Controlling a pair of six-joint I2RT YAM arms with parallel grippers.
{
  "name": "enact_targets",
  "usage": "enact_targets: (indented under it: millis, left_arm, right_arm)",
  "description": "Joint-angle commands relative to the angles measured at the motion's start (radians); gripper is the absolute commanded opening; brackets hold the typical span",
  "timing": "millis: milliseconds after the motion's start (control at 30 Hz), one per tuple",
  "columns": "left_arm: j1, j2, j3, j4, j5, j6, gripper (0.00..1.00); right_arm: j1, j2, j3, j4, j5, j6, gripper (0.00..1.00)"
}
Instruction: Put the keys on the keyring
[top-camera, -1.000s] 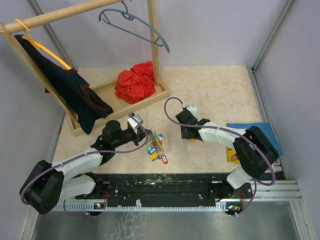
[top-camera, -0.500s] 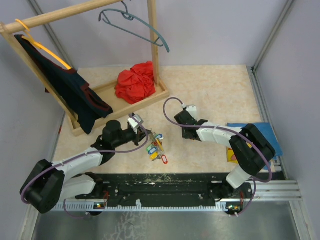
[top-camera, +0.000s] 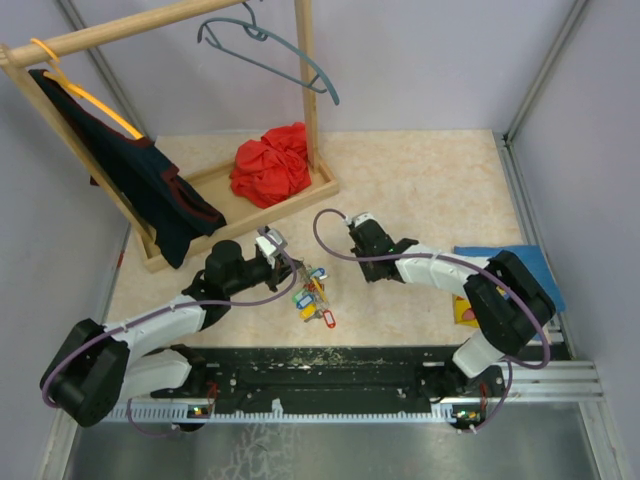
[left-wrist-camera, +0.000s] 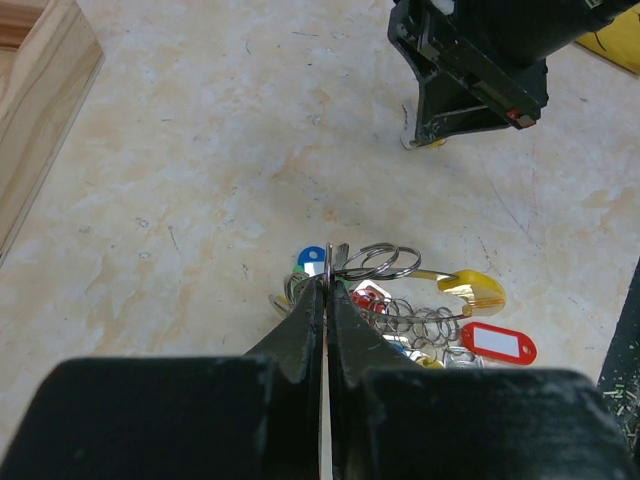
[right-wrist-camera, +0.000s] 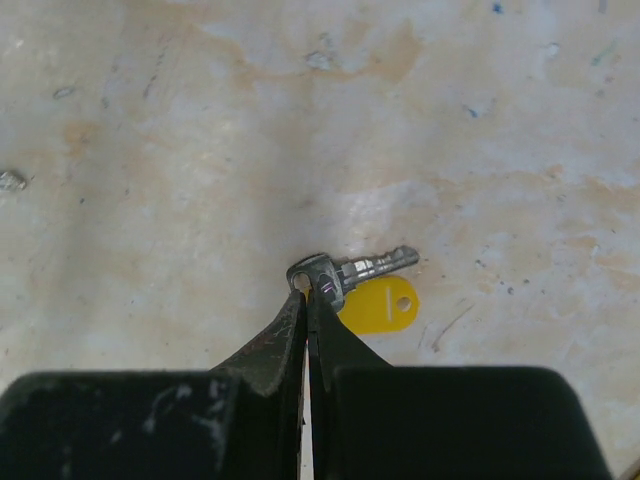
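From above, the left gripper (top-camera: 288, 262) is pressed shut on the thin grey metal keyring (top-camera: 305, 278). The small metal keys (top-camera: 315, 300) with coloured plastic tags bunch below it, close to the near edge of the pale marbled worktop (top-camera: 420, 180), about midway along. The right gripper (top-camera: 368, 268) sits low, just right of the bunch and apart from it. Towards the far left corner, the shallow wooden tray (top-camera: 250, 222) at the foot of the clothes rack holds a crumpled red cloth (top-camera: 272, 163). The hem of a dark hanging garment (top-camera: 150, 190) droops into its left end.

From the left wrist, the fingers meet on the edge of the keyring (left-wrist-camera: 378, 262), with the keys (left-wrist-camera: 498, 343) fanned beyond and the right gripper (left-wrist-camera: 425, 138) further off.

From the right wrist, the right gripper (right-wrist-camera: 306, 296) pinches the head of a loose key (right-wrist-camera: 350, 272) (small, silver metal, with a yellow oval plastic tag). I cannot tell whether it has left the worktop.

The step in hand looks like picking up the loose key. Next it must travel to the ring, its head hole lined up with the ring's opening while the left gripper holds steady.
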Motion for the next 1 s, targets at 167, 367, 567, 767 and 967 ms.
enact_targets:
  millis: [167, 367, 567, 767, 967]
  left_arm:
    - [0.005, 0.007, 0.022, 0.013, 0.04, 0.015, 0.01]
    - [0.005, 0.009, 0.021, 0.01, 0.033, 0.022, 0.01]
    - [0.005, 0.014, 0.022, 0.013, 0.035, 0.021, 0.01]
    - [0.005, 0.019, 0.026, 0.008, 0.034, 0.022, 0.01]
    - [0.005, 0.029, 0.03, 0.007, 0.04, 0.02, 0.01]
  right_arm:
    - [0.035, 0.041, 0.067, 0.04, -0.256, -0.261, 0.0]
    - [0.047, 0.069, 0.084, 0.034, -0.236, -0.244, 0.13]
    - [0.052, -0.041, 0.054, 0.008, -0.179, -0.179, 0.31]
    - [0.068, -0.137, -0.045, 0.082, -0.128, -0.078, 0.35]
    - [0.12, -0.154, -0.138, 0.181, -0.041, 0.073, 0.35]
